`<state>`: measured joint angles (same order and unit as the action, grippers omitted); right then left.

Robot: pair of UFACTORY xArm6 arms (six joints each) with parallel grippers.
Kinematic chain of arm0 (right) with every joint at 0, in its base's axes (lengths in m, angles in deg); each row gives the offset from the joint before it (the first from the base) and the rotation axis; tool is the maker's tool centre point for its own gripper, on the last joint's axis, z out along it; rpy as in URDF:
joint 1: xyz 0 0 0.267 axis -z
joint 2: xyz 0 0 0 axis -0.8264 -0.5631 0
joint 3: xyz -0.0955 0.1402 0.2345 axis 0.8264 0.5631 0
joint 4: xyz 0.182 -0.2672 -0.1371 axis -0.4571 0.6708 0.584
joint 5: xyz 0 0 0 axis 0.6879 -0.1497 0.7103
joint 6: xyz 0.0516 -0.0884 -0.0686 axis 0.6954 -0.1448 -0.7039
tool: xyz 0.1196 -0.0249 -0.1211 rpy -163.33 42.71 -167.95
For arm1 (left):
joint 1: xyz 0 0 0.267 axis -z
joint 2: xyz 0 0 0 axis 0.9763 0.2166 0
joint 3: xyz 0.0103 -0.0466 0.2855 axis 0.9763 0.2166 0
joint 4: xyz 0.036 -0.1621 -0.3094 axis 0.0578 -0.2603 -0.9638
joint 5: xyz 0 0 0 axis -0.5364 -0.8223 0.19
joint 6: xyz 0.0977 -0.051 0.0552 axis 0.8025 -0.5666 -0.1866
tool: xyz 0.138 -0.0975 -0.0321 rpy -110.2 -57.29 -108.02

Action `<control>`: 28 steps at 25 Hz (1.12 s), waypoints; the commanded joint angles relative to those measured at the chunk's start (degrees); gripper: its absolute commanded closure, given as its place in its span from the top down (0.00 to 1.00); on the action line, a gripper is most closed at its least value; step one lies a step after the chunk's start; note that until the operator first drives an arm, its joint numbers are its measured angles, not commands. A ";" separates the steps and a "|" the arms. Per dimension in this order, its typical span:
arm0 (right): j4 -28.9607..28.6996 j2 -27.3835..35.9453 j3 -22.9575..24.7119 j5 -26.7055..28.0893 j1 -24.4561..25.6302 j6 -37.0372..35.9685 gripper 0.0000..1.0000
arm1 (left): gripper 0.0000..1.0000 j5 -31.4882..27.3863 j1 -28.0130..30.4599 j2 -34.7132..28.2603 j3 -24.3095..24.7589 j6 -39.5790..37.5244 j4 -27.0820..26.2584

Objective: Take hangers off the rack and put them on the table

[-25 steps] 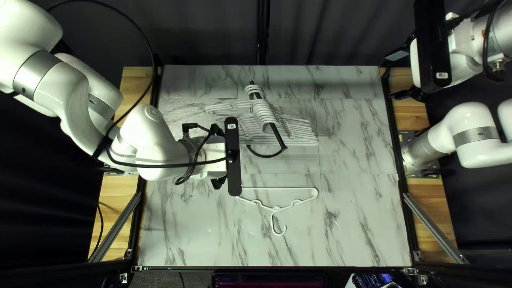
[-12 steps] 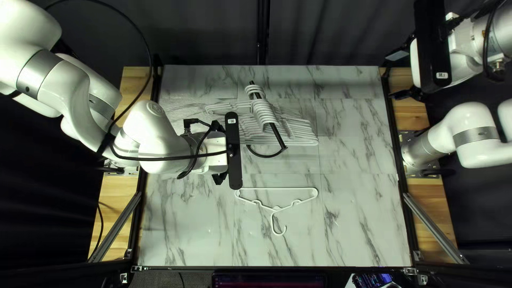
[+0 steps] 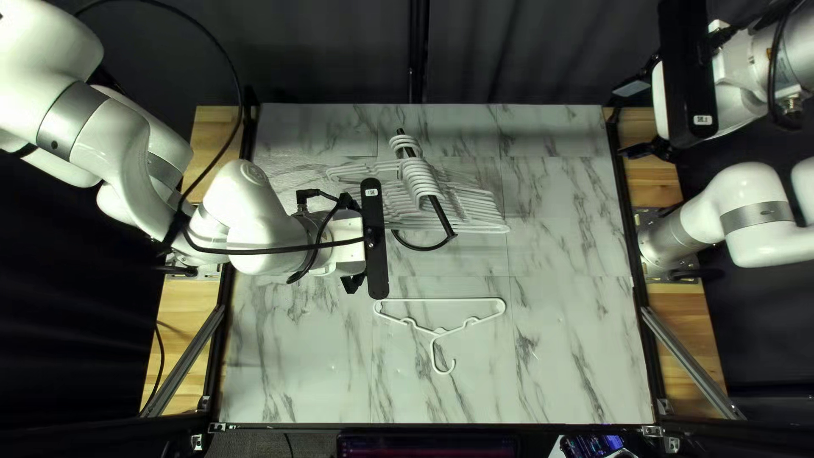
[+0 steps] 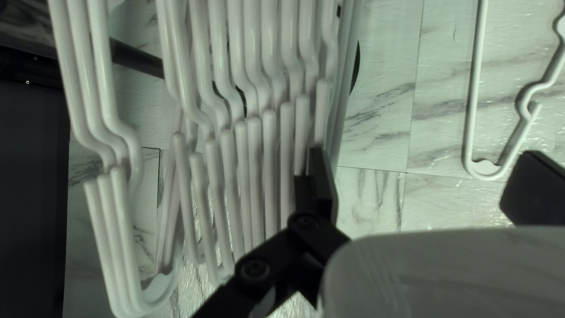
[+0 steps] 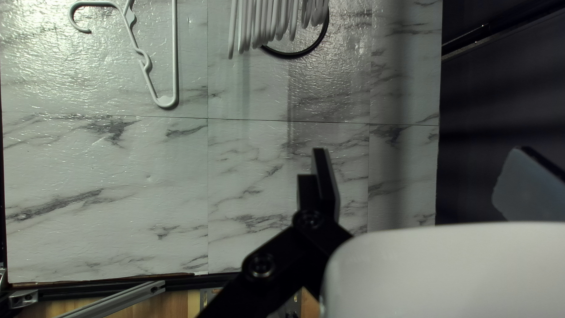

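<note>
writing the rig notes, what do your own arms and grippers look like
My left arm and right arm are white, with rounded joints and grey bands. Black cables run along them, and each has a black bar with a small white label. My left gripper and right gripper have flat black fingers on angular black links with round pivots.

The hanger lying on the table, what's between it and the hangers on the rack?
In the top left view, first the rack's curved black bar, near the racked hangers, then bare tabletop up to the lying hanger.
</note>
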<state>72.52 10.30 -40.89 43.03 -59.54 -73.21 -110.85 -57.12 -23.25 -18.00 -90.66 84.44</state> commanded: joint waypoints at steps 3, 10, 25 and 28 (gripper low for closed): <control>0.00 0.00 0.00 0.00 0.00 0.00 1.00 | 1.00 -0.03 -0.33 -0.11 -0.08 0.21 0.22; 0.00 0.00 0.00 0.00 0.00 0.00 1.00 | 1.00 -2.94 -0.09 -2.03 -0.93 2.14 -0.24; 0.00 0.00 0.00 0.00 0.00 0.00 1.00 | 1.00 -1.27 -1.05 -1.24 -0.34 2.21 0.33; 0.00 0.00 0.00 0.00 0.00 0.00 1.00 | 1.00 -0.42 -1.54 -0.90 -0.19 2.36 0.27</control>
<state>72.52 10.30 -40.89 43.03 -59.54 -73.21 -111.86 -58.34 -24.38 -18.30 -88.41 84.76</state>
